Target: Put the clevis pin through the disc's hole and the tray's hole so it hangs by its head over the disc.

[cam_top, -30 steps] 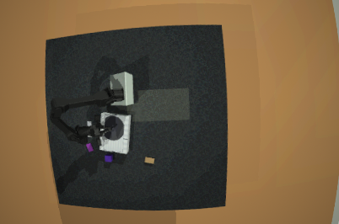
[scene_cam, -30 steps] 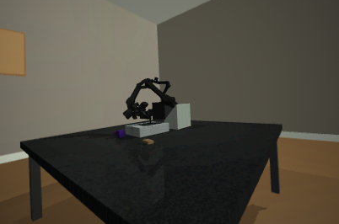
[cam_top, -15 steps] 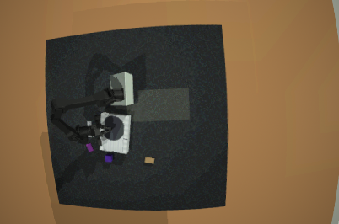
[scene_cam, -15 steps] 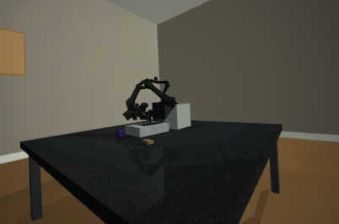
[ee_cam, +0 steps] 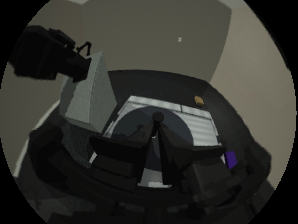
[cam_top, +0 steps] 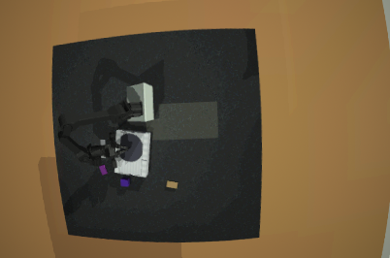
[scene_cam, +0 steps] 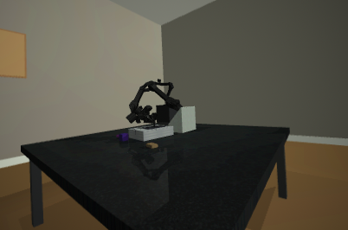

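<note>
while in fingers (cam_top: pixel 123 149) (scene_cam: pixel 152 117), pin (scene_cam: pixel 154 124) (ee_cam: pixel 158 116) roughly upright, head up

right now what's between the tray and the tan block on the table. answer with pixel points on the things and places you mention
Only bare dark table top lies between the tray (cam_top: pixel 146 169) (scene_cam: pixel 151 134) and the tan block (cam_top: pixel 172 184) (scene_cam: pixel 151 145); the top view shows that stretch, with the purple-blue block (cam_top: pixel 124 182) (scene_cam: pixel 124 137) off to one side.

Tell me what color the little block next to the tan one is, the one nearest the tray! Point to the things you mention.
Bluish purple (cam_top: pixel 125 182) (scene_cam: pixel 124 137) (ee_cam: pixel 230 160); top view shows it best.
</note>
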You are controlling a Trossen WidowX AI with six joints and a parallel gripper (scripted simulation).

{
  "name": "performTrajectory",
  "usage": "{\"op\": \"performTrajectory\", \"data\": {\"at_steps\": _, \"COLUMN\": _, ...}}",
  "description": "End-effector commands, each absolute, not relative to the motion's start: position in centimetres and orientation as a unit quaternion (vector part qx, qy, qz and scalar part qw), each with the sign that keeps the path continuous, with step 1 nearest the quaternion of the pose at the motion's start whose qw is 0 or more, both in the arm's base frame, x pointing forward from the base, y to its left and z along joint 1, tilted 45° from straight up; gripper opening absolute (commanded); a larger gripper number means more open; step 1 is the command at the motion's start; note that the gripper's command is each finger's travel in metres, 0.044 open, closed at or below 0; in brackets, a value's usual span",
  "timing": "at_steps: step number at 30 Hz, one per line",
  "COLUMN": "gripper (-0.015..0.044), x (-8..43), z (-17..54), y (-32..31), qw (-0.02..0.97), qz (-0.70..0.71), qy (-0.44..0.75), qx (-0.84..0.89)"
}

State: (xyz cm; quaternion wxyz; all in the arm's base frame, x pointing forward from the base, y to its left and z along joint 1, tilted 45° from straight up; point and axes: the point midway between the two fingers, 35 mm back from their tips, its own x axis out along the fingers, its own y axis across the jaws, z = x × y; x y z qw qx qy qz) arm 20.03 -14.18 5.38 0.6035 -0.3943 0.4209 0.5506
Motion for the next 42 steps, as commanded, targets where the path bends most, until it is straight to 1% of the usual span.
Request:
{"op": "performTrajectory", "data": {"at_steps": 1, "gripper": 0.0, "x": 20.06, "z": 5.41, "y": -14.26, "qw": 0.603, "qz": 0.551, "qy": 0.421, "qx": -0.395}}
{"op": "performTrajectory", "data": {"at_steps": 42, "gripper": 0.0, "x": 20.12, "z": 5.34, "y": -14.4, "qw": 0.603, "qz": 0.549, "qy": 0.429, "qx": -0.39}}
